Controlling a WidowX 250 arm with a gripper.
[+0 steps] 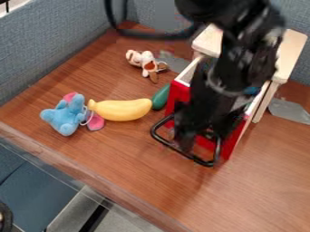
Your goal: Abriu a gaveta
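Observation:
The gripper [197,135] hangs at the front of the red drawer [177,96], low down by its black handle [191,156]. The handle loops out around the gripper's lower end; whether they touch I cannot tell. Out from under the light wooden top of its cabinet [292,52] stands the drawer, with part of its inside showing. The dark arm covers the middle of the drawer front and much of the opening. A bit of something blue shows inside, to the right of the arm.
Left of the drawer lie a yellow banana [124,110], a blue plush toy [63,115] and a dark green object [160,97]. A small brown-and-white plush [147,61] lies farther back. Grey flat pieces lie beside the cabinet. Blue-grey partitions [54,41] border the table.

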